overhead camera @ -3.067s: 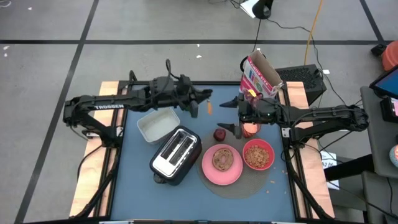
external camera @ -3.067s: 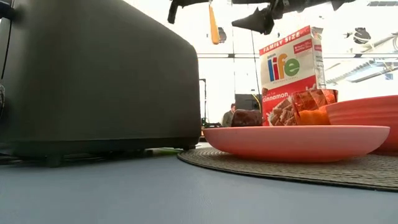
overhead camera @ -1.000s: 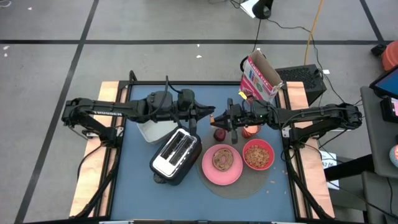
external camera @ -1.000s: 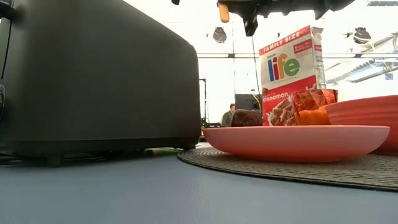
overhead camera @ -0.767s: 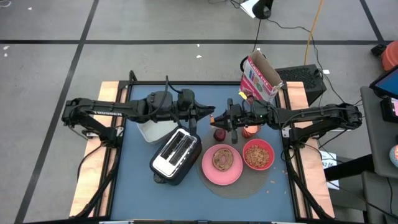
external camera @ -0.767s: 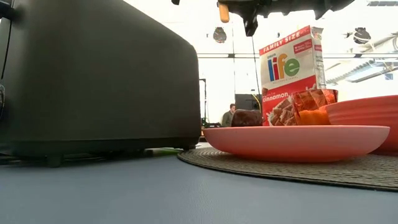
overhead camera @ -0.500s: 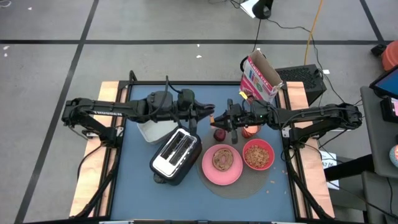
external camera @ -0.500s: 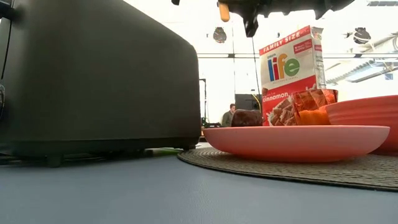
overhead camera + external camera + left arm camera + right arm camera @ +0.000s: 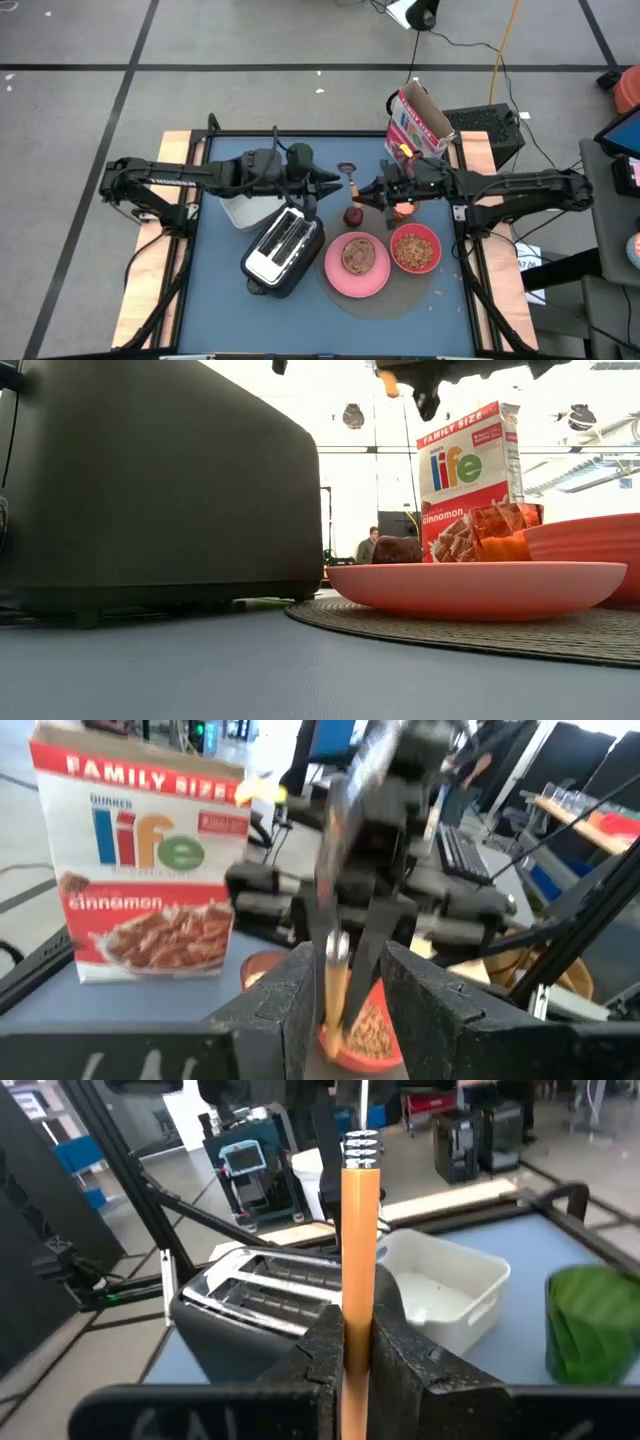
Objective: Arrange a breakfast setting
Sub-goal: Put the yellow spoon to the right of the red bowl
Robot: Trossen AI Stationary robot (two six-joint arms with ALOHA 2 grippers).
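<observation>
High over the table's middle, my right gripper (image 9: pixel 368 191) is shut on the orange-handled spoon (image 9: pixel 351 178). My left gripper (image 9: pixel 332 184) faces it from the left, open. Its fingertips stop just short of the spoon's handle (image 9: pixel 335 982). Below them, the dark red fruit (image 9: pixel 353 215) rests on the table. The pink plate (image 9: pixel 336 272) bears the round bread (image 9: pixel 358 256), and beside it stands the red bowl (image 9: pixel 415 249) of cereal. The small cup (image 9: pixel 402 208) shows under my right arm. My right gripper pinches the spoon's orange handle (image 9: pixel 357 1330) between its two fingers. The fingers come level from the table's right side and lie across the handle. The spoon is lifted clear, high above the table, and its metal bowl end (image 9: pixel 347 168) points toward the far edge.
The silver-and-black toaster (image 9: pixel 283 247) stands left of the plate. Under my left arm is the white container (image 9: pixel 240 208). A cereal box (image 9: pixel 420 122) stands at the far right corner, and a green object (image 9: pixel 299 153) lies beyond my left gripper. A woven mat (image 9: pixel 430 283) lies under the plate and bowl.
My left gripper has opened and let go of the spoon. My right gripper keeps hold of the spoon. It has drawn back a little toward the table's right edge and rolled slightly. The spoon has moved with it and now shows between the two grippers.
</observation>
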